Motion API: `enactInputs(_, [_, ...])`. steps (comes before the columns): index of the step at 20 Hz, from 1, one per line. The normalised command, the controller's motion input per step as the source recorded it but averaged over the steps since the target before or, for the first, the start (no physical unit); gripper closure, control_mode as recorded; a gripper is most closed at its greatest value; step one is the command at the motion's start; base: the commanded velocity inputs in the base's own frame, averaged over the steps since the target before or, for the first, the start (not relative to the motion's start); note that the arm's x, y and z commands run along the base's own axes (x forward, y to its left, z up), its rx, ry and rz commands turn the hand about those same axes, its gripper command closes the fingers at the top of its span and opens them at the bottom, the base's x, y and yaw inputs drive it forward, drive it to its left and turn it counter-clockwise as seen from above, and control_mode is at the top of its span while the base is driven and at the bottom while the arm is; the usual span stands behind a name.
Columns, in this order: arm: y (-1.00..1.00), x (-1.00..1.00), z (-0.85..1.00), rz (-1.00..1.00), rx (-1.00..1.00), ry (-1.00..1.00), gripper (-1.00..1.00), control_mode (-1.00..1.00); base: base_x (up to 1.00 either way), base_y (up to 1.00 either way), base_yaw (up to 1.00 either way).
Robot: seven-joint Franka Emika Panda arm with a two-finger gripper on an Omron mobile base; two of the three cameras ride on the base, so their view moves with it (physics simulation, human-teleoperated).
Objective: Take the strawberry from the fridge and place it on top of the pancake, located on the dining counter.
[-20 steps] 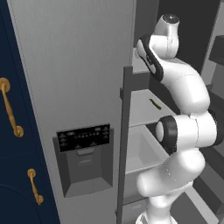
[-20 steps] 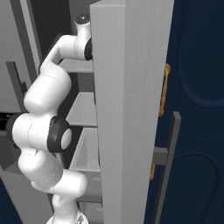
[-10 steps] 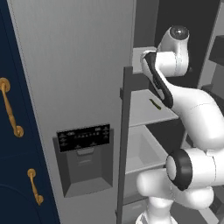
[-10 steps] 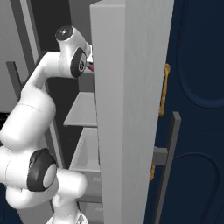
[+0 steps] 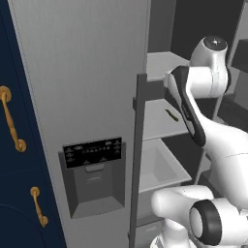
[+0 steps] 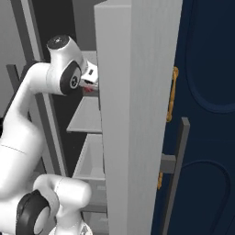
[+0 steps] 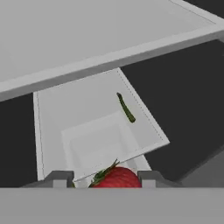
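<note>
1. Since the strawberry (image 7: 117, 178) sits squarely between the two dark finger tips at the bottom centre of the hand view, I judge the claw (image 7: 105, 178) to be clamped on it, jaws stopped part-way by the fruit. Its green leaves poke up toward the middle of the frame.
2. At the upper left of the right base view a speck of red, the strawberry (image 6: 87, 88), shows at the claw (image 6: 90, 86), right against the near edge of the grey door.
3. Beyond the fruit in the hand view lies a pale shelf (image 7: 87, 113) with a thin green stick (image 7: 125, 107) on it, right of centre; a second shelf (image 7: 87, 39) spans the top of the frame.
4. In the left base view the same green stick (image 5: 171, 115) rests on the middle shelf (image 5: 160, 118), at centre right, with a drawer (image 5: 162, 162) lower down.
5. Around all this stands the fridge (image 5: 82, 87), its dispenser panel (image 5: 93, 151) at lower left of centre and its long handle (image 5: 137, 160) down the middle.
6. Step in hand, as I read it: fruit picked, carry-out from the fridge under way.
7. Next move calls for drawing the arm clear of the shelves and door edge without loosening the grip, then travelling to the dining counter and its pancake.
</note>
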Motion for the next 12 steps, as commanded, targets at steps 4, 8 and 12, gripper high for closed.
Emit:
enactInputs(4, [0.11,-0.91,-0.75,0.00,0.01,0.22,1.00,-1.00,0.00,0.00,0.00])
enactInputs(8, [0.31,-0.92,-0.89,0.00,0.00,0.05,1.00,-1.00,0.00,0.00,0.00])
enactInputs(12, [0.06,-1.00,-0.76,0.00,0.00,0.02,1.00,-1.00,0.00,0.00,0.00])
